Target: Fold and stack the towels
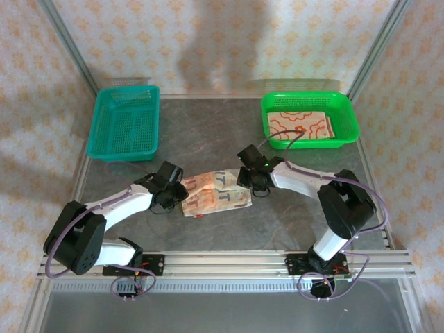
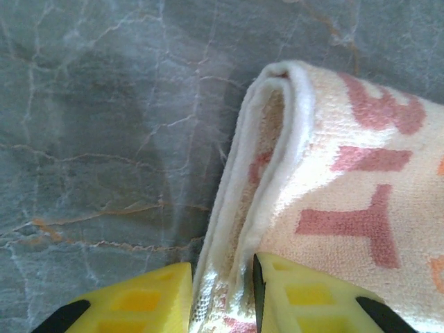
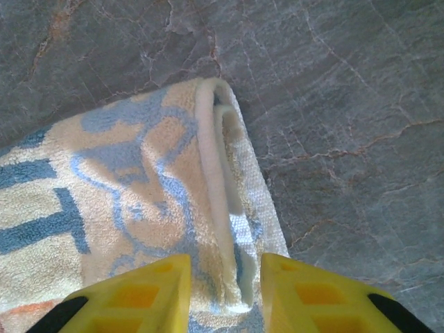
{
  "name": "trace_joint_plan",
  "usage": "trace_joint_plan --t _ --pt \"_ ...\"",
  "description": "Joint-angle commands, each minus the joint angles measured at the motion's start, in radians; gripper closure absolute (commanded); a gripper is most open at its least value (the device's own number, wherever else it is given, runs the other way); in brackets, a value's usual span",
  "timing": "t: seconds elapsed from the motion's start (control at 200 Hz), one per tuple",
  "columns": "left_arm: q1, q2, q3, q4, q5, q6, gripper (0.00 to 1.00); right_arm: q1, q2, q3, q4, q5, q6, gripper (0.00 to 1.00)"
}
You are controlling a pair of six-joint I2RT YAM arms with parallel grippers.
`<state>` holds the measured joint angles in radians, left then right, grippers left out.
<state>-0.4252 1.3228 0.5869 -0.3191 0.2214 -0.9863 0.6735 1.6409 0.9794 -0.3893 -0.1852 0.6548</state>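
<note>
A folded cream and orange towel [image 1: 216,194] with letters lies on the grey table between my two grippers. My left gripper [image 1: 173,189] is at its left end. In the left wrist view the yellow fingers [image 2: 149,298] of my left gripper [image 2: 222,300] are part open around the layered edge of the towel [image 2: 333,180]. My right gripper [image 1: 253,182] is at the towel's far right corner. In the right wrist view my right gripper [image 3: 225,295] is part open at the doubled edge of the towel [image 3: 139,187], printed there in blue. Another towel [image 1: 300,125] lies flat in the green basket.
A green mesh basket [image 1: 350,114] stands at the back right and a teal mesh basket [image 1: 126,121] at the back left. Bare marbled tabletop [image 1: 208,135] runs between them. A metal rail [image 1: 229,262] lines the near edge.
</note>
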Motion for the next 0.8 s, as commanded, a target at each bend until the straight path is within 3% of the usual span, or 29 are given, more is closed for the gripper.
trace_joint_plan --t 0.0,0.24,0.796 --pt "0.002 -0.039 -0.020 0.016 0.011 -0.037 0.71 0.005 -0.009 -0.022 -0.016 -0.003 0.025 0.68" --pt "0.000 -0.083 -0.044 0.067 0.030 -0.051 0.71 0.009 -0.013 -0.036 -0.004 -0.019 0.032 0.69" --pt "0.001 -0.022 -0.068 0.119 0.061 -0.060 0.76 0.017 -0.004 -0.051 0.016 -0.035 0.045 0.71"
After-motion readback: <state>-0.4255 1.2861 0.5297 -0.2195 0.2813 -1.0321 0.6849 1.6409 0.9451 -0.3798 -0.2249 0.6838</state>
